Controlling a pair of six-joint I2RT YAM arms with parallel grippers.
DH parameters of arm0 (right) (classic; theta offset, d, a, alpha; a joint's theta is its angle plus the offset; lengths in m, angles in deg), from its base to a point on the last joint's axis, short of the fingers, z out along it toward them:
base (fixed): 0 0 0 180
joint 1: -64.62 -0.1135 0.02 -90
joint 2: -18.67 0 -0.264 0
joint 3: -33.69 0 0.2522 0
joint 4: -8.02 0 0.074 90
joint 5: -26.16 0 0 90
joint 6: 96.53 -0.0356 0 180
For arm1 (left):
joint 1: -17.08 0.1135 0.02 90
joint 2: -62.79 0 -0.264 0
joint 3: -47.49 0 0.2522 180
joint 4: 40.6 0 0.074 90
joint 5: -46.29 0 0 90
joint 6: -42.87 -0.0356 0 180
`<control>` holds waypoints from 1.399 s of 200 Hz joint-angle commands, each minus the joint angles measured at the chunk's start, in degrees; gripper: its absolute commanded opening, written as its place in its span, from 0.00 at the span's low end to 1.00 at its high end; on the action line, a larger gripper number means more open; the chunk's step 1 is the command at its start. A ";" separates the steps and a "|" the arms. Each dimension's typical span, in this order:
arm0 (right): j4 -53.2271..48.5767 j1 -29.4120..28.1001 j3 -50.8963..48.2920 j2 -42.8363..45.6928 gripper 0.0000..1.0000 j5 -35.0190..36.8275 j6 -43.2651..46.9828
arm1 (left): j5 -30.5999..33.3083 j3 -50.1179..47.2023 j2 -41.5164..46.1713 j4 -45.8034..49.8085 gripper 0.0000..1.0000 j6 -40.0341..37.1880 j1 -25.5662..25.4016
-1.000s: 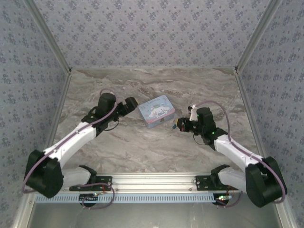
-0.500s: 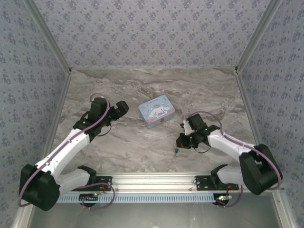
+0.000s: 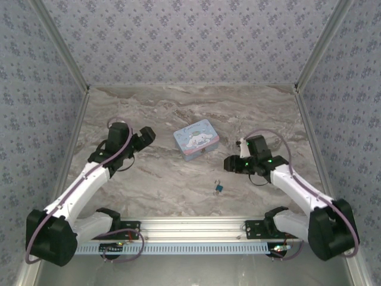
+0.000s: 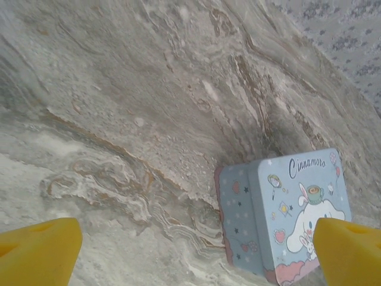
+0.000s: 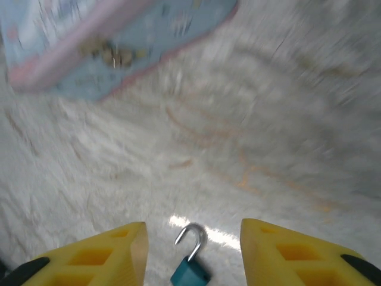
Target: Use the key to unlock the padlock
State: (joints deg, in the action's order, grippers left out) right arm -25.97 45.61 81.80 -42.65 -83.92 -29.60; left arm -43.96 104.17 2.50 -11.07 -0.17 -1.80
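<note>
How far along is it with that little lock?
Looks done: the padlock lies on the table, its shackle hanging open. In hand: nothing; the right gripper and left gripper are both open. Left: seemingly nothing.

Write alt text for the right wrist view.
A tiny teal padlock with a hooked silvery shackle lies on the marbled table, between the spread yellow fingers of the right gripper. A pale blue cartoon tin sits blurred at the upper left.
</note>
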 commanded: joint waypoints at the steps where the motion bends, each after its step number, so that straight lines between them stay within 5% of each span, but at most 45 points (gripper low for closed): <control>1: -2.05 3.55 1.42 5.40 0.55 6.68 4.32 | 2.69 -0.42 3.39 1.20 0.99 -4.94 2.17; 30: 2.41 8.48 -0.26 11.52 0.73 14.82 8.28 | 12.56 -3.74 8.57 -1.34 0.99 -11.42 3.90; 55: 7.37 14.20 -1.84 12.65 0.99 18.07 11.54 | 23.48 -10.13 12.97 -10.21 0.99 -19.62 4.54; 80: 17.18 21.15 -5.40 10.00 1.00 15.35 13.85 | 29.29 -18.94 14.90 -24.05 0.99 -29.11 4.89; 99: 27.20 23.67 -9.44 5.74 1.00 15.59 15.08 | 30.85 -20.72 14.43 -25.71 0.99 -33.33 5.32; 150: 57.42 24.98 -17.11 -9.60 1.00 16.71 18.62 | 29.23 -25.74 11.68 -31.47 0.99 -38.08 8.44; 180: 65.51 25.00 -18.18 -13.02 1.00 17.04 21.36 | 25.38 -27.57 11.45 -35.02 0.99 -39.34 10.13; 246: 69.04 23.47 -13.09 -26.21 1.00 14.76 23.69 | 17.11 -28.59 2.50 -47.09 1.00 -44.05 12.50; 280: 66.09 22.36 -11.99 -25.90 1.00 16.96 24.36 | 14.93 -27.94 -7.78 -58.15 0.99 -47.46 12.69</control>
State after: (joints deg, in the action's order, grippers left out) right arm 39.53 68.28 68.40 -68.36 -68.23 -6.98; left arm -25.87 75.91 -0.23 -58.13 -44.04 10.35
